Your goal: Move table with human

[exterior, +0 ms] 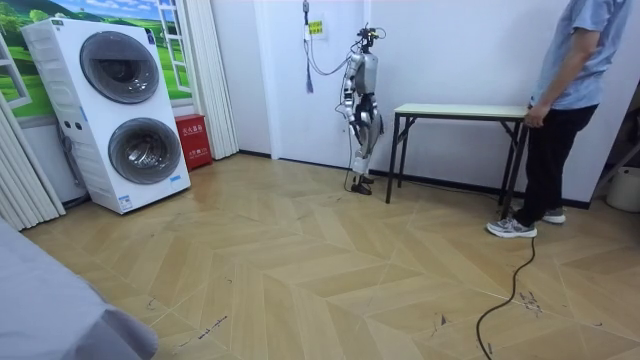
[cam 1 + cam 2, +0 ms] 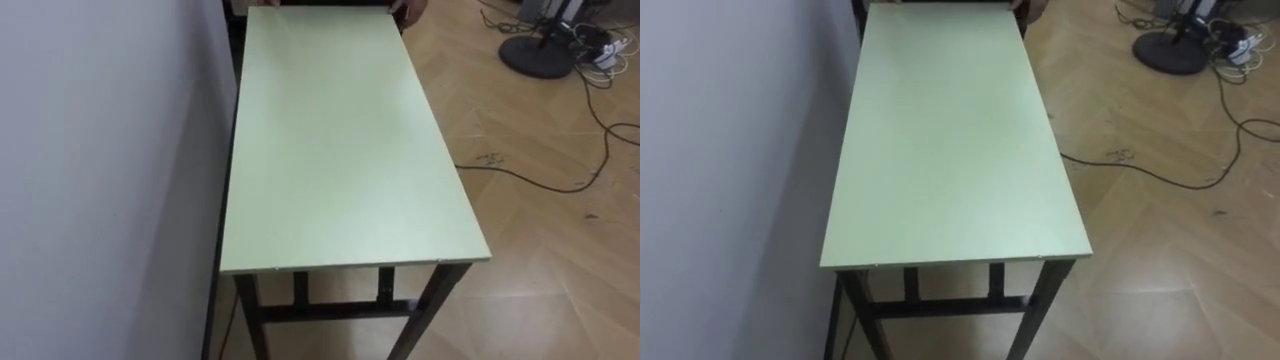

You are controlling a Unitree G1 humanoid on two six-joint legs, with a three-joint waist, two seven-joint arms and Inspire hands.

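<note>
— Where is the robot's right hand (image 1: 374,124)?

— In the room view it hangs low before the body, near the close end of the table (image 2: 340,150). I can't tell its grip, nor whether it touches the table.

— And the table itself?

— It has a smooth, pale green rectangular top on black metal legs with crossbars. One long side runs along the white wall (image 2: 100,150) on the robot's left. A person's hand (image 1: 533,117) holds the far end.

— What's around it?

— There's herringbone wood floor (image 2: 540,260), with a round black stand base (image 2: 537,55) off to the right. Stacked white washing machines (image 1: 120,110) stand well apart.
</note>
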